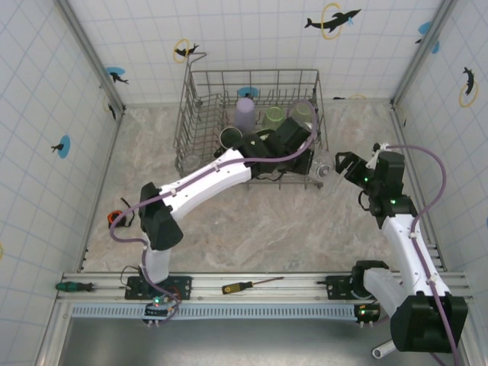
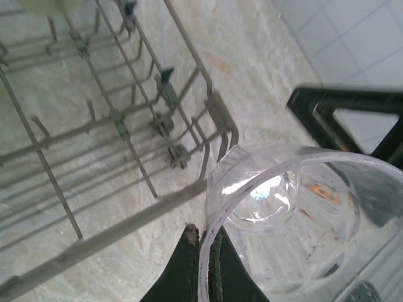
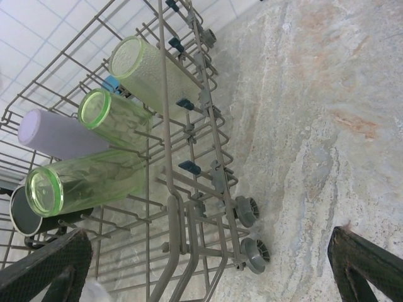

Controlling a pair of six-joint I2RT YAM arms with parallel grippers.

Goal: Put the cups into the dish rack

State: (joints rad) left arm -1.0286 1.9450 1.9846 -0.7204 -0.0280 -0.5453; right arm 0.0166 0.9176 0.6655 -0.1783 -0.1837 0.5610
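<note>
The grey wire dish rack (image 1: 200, 114) stands at the back of the table. In it are three green tumblers (image 3: 151, 69) (image 3: 113, 116) (image 3: 82, 182), a lavender cup (image 3: 56, 135) and a black mug (image 3: 25, 211). From above, the lavender cup (image 1: 245, 114) and two of the green tumblers (image 1: 274, 116) (image 1: 301, 114) sit along the rack's far side. My left gripper (image 2: 204, 251) is shut on the rim of a clear glass (image 2: 283, 220), held by the rack's front right corner (image 2: 220, 126). My right gripper (image 1: 347, 166) hangs open just right of the rack, nothing between its fingers (image 3: 368, 267).
A yellow-handled screwdriver (image 1: 248, 285) and a green-handled one (image 1: 72, 287) lie on the front rail. An orange tape measure (image 1: 118, 217) sits at the table's left. Tiled walls close in the back and both sides. The rack's wheels (image 3: 252, 251) face my right gripper.
</note>
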